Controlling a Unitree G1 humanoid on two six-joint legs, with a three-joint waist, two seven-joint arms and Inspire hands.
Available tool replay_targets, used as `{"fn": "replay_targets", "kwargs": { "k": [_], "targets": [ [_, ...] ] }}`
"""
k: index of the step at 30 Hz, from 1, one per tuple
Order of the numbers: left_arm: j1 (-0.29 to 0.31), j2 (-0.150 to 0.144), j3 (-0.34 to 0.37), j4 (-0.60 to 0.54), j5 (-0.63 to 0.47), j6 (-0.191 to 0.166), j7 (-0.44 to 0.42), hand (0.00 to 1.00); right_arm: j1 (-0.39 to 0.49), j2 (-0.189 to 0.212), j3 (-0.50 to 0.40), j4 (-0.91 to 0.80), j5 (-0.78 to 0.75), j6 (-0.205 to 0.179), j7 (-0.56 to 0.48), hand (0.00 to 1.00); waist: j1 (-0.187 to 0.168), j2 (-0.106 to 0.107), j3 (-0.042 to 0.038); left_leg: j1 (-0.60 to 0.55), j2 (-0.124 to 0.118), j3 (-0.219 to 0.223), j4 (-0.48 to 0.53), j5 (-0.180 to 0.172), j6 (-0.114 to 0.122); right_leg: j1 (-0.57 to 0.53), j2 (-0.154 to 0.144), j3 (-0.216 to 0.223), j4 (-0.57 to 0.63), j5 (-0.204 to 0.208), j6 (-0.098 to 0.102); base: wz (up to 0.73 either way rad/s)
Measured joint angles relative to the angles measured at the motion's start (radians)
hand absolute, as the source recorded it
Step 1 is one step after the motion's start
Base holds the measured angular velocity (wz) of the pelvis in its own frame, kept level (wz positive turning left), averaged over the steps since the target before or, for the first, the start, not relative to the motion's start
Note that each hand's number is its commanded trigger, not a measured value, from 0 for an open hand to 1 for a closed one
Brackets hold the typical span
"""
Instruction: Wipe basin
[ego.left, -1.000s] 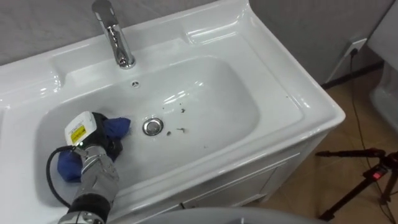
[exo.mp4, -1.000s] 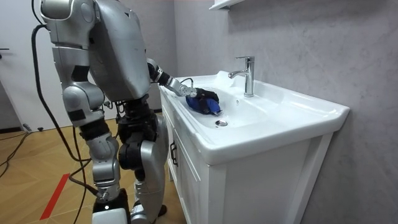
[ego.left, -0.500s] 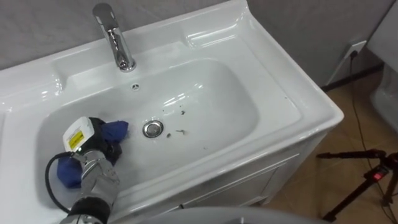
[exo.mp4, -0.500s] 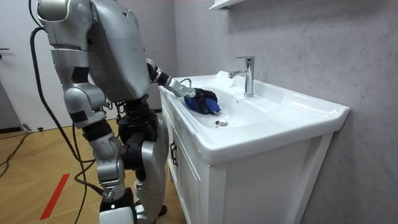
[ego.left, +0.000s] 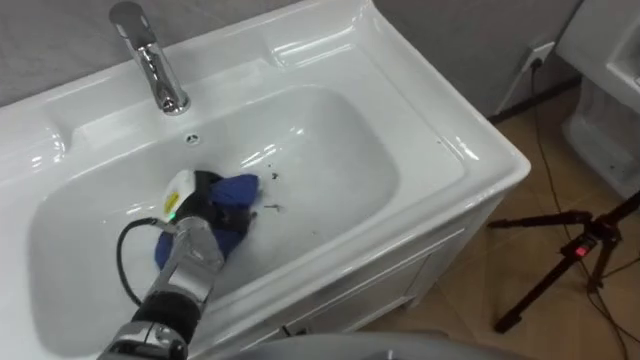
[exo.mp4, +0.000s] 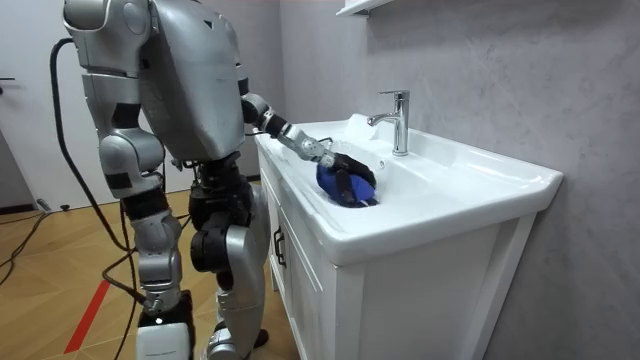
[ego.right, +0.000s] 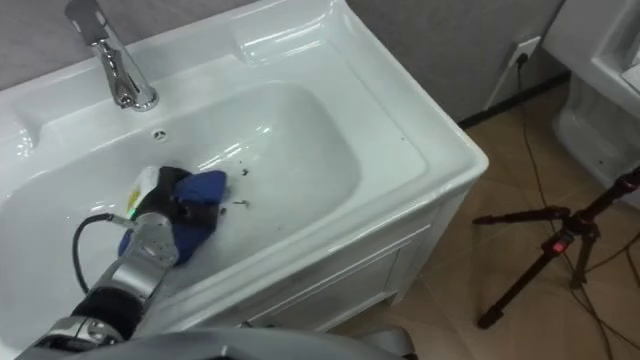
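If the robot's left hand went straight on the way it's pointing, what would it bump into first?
Probably the dark specks just ahead of the blue cloth that the left hand holds. Beyond them is the basin and its sloping wall. Depth is hard to judge.

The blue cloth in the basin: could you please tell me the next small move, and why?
Probably sweep the blue cloth, gripped in the left hand, slightly rightwards: dark specks lie on the basin floor just beside its right edge.
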Motion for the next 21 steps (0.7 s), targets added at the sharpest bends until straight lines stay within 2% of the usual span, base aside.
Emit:
{"fn": "replay_targets", "kwargs": {
  "k": [1,4,7,16,18,21],
  "targets": [
    [-0.012,0.001,-0.027,-0.029,-0.034,0.002,-0.023,1.0,0.0,-0.006,0.003,0.002,0.0,0.0,0.0,0.0,-0.02,0.006,0.003,-0.006,-0.001,0.0,0.0,0.0,0.0,-0.008,0.0,0.0,0.0,0.001,0.0,-0.04],
    [-0.024,0.002,-0.088,-0.098,-0.053,0.005,-0.07,1.0,0.01,-0.016,0.02,0.017,0.005,0.012,0.002,0.0,-0.042,0.018,0.0032,-0.008,-0.001,0.007,0.0,0.0,0.0,-0.01,-0.001,0.004,0.002,0.002,-0.001,-0.05],
    [-0.032,0.011,-0.095,-0.106,-0.059,0.008,-0.108,1.0,0.016,-0.018,0.018,0.017,0.005,0.014,0.014,0.0,-0.054,0.021,0.0033,-0.003,-0.002,0.014,-0.001,0.0,0.0,0.002,-0.003,-0.002,-0.002,0.002,-0.001,0.02],
    [-0.041,0.009,-0.095,-0.117,-0.077,0.02,-0.17,1.0,-0.006,-0.025,0.02,0.006,0.028,0.019,0.036,0.0,-0.054,0.013,0.0033,-0.004,-0.013,0.015,-0.001,-0.001,0.001,0.013,-0.017,-0.021,-0.017,-0.002,0.006,0.07],
    [-0.041,0.01,-0.095,-0.145,-0.086,0.043,-0.197,1.0,-0.011,-0.024,0.028,0.006,0.031,0.021,0.045,0.0,-0.053,0.014,0.0029,-0.013,-0.013,0.014,0.0,-0.001,0.001,0.007,-0.017,-0.025,-0.018,-0.003,0.006,0.09],
    [-0.047,0.012,-0.096,-0.155,-0.086,0.048,-0.218,1.0,-0.023,-0.024,0.03,0.017,0.031,0.027,0.053,0.0,-0.054,0.015,0.0026,-0.021,-0.013,0.003,0.0,-0.001,0.001,0.003,-0.017,-0.029,-0.017,-0.003,0.006,0.08]
  ]
}}
